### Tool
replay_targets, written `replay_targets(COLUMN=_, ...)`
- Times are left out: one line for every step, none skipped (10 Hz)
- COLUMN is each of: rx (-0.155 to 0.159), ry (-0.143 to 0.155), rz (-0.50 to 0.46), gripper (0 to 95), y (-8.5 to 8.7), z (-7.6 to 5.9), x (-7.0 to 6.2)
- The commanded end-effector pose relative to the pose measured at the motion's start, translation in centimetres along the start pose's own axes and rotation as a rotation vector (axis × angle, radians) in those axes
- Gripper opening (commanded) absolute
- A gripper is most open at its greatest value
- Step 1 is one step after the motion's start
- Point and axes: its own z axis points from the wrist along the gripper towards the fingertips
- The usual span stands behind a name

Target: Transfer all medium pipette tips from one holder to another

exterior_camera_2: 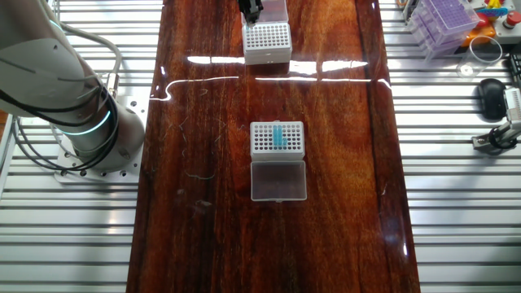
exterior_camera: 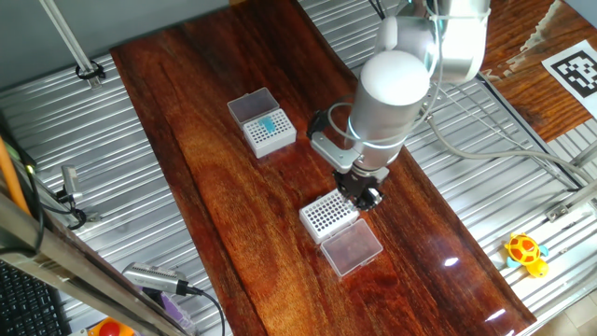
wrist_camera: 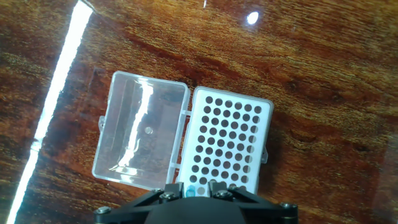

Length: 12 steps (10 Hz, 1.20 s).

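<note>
A white rack (exterior_camera: 265, 136) at mid-table carries a small cluster of teal medium pipette tips (exterior_camera: 270, 123), also visible as teal dots (exterior_camera_2: 278, 136) in the other fixed view. A second white rack (exterior_camera: 326, 214) with an empty hole grid (wrist_camera: 227, 140) lies under my gripper (exterior_camera: 366, 194). Its clear lid (wrist_camera: 142, 137) is folded open beside it. In the hand view my gripper (wrist_camera: 193, 190) hovers over the rack's near edge row. One teal tip (wrist_camera: 191, 188) sits between its fingers, which appear shut on it.
The first rack's clear lid (exterior_camera_2: 278, 179) lies open beside it. My arm's base (exterior_camera_2: 77, 106) stands off the wood to one side. A yellow toy (exterior_camera: 525, 252), a purple tip box (exterior_camera_2: 446, 16) and a mounted camera (exterior_camera: 159, 280) lie on the metal surround.
</note>
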Motion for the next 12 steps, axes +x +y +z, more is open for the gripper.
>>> replay_targets(rx=0.001, ry=-0.002, rz=0.001, gripper=38.0, y=0.0, z=0.2, x=0.0)
replay_targets(rx=0.001, ry=-0.002, rz=0.0, gripper=38.0, y=0.0, z=0.3, x=0.0)
replay_targets(rx=0.002, ry=-0.003, rz=-0.001, gripper=38.0, y=0.0, z=0.4, x=0.0)
replay_targets(rx=0.002, ry=-0.005, rz=-0.001, gripper=38.0, y=0.0, z=0.6, x=0.0)
replay_targets(rx=0.002, ry=-0.005, rz=-0.001, gripper=38.0, y=0.0, z=0.8, x=0.0)
replay_targets(rx=0.003, ry=-0.005, rz=0.0, gripper=38.0, y=0.0, z=0.9, x=0.0)
replay_targets(rx=0.004, ry=-0.004, rz=0.001, gripper=38.0, y=0.0, z=1.1, x=0.0)
replay_targets(rx=0.002, ry=-0.005, rz=0.005, gripper=38.0, y=0.0, z=1.1, x=0.0)
replay_targets(rx=0.005, ry=-0.004, rz=0.005, gripper=19.0, y=0.0, z=1.3, x=0.0)
replay_targets(rx=0.005, ry=-0.003, rz=0.006, gripper=19.0, y=0.0, z=1.5, x=0.0)
replay_targets(rx=0.007, ry=-0.003, rz=0.006, gripper=19.0, y=0.0, z=1.6, x=0.0)
replay_targets(rx=0.008, ry=-0.003, rz=0.006, gripper=19.0, y=0.0, z=1.7, x=0.0)
